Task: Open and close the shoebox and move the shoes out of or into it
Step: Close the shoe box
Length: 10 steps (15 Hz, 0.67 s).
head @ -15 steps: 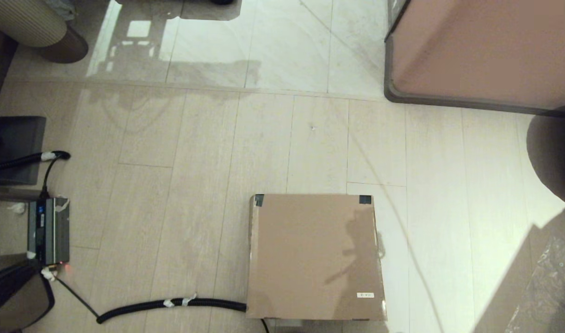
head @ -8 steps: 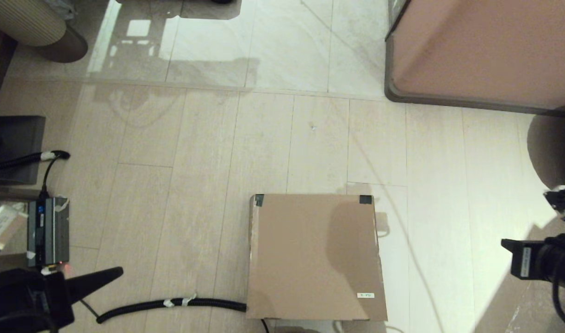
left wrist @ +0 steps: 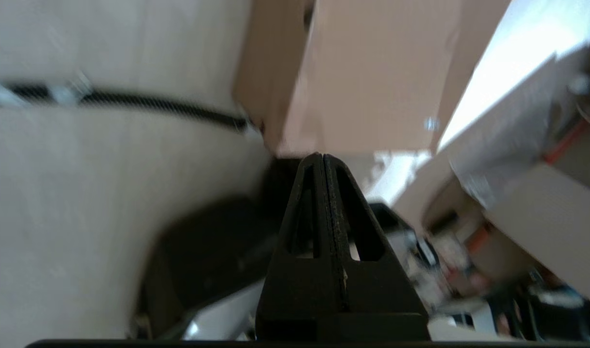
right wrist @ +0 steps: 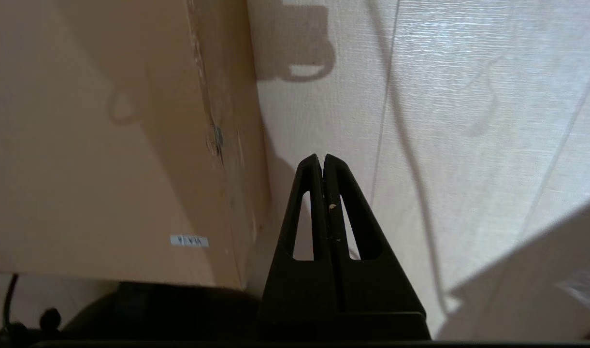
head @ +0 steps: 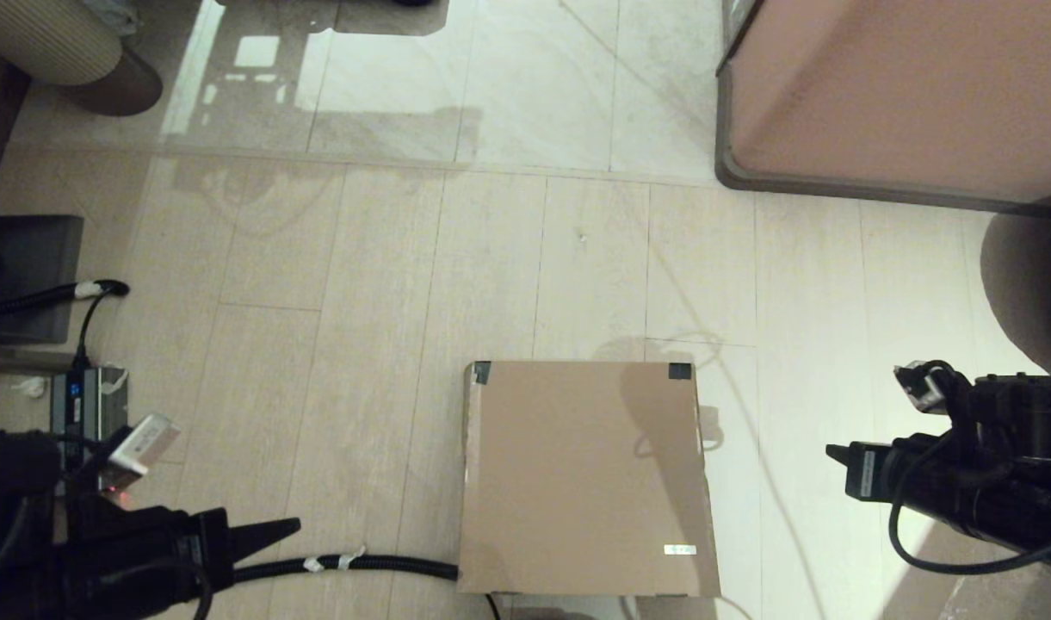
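Observation:
The brown cardboard shoebox (head: 585,478) sits on the floor at the near centre with its lid down. Dark tape marks its two far corners, and a small white label (head: 680,549) sits near the front right. No shoes are in view. My left gripper (head: 293,523) is shut and empty, high above the floor at the near left, pointing toward the box's left side across a gap of floor. My right gripper (head: 835,455) is also shut and empty, right of the box and apart from it. The left wrist view shows the gripper (left wrist: 322,157) facing the shoebox (left wrist: 367,82). In the right wrist view the gripper (right wrist: 323,158) hangs over floor beside the shoebox (right wrist: 106,145).
A pinkish-brown cabinet (head: 904,95) with a grey rim stands at the back right. A black corrugated cable (head: 344,566) runs along the floor to the box's near left corner. A small power unit (head: 86,405) and a dark panel (head: 26,275) are at the left.
Both arms have come into view from the near corners and moved inward toward the box. The box has not moved and its lid stays down.

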Motion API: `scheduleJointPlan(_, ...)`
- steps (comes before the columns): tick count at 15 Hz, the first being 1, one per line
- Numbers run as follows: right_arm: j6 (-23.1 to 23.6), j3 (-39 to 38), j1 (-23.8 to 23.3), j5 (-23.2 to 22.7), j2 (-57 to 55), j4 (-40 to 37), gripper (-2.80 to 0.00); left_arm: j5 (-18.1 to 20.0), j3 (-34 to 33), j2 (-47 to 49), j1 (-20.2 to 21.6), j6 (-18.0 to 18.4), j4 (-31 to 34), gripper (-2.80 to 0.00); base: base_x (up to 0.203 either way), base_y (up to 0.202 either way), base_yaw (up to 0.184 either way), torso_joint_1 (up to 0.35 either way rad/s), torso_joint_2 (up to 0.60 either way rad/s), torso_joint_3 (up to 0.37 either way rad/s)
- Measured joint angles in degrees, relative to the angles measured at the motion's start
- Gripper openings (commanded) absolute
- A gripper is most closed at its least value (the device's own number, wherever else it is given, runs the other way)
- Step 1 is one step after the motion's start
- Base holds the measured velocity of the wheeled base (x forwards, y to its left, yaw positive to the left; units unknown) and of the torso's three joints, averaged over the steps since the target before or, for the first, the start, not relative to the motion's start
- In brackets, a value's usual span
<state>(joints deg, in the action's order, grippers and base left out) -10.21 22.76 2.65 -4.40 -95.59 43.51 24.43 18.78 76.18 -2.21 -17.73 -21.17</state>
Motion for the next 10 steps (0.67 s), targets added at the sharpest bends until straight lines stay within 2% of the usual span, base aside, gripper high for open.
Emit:
scheduleJointPlan(3, -3.7, 0.0, 0.2, -0.2, -7.5, 8.9, -2.8, 1.3, -0.4, 5.3, -1.2, 0.0, -1.4, -2.8, 0.0, 0.0, 0.0, 0.0, 0.0, 0.0)
scheduleJointPlan(5, -4.2, -0.1, 0.2, -0.4, -11.9, 11.9, -2.8, 1.3, -0.3, 9.1, -1.6, 0.0, -3.8, -2.8, 0.0, 0.0, 0.0, 0.0, 0.0, 0.0)
scheduleJointPlan(10, -4.4, 3.5, 0.3, -1.8, -21.8, 15.7, -2.8, 0.8, 0.2, 22.7, -3.9, 0.1, -17.5, -2.8, 0.0, 0.0, 0.0, 0.0, 0.0, 0.0)
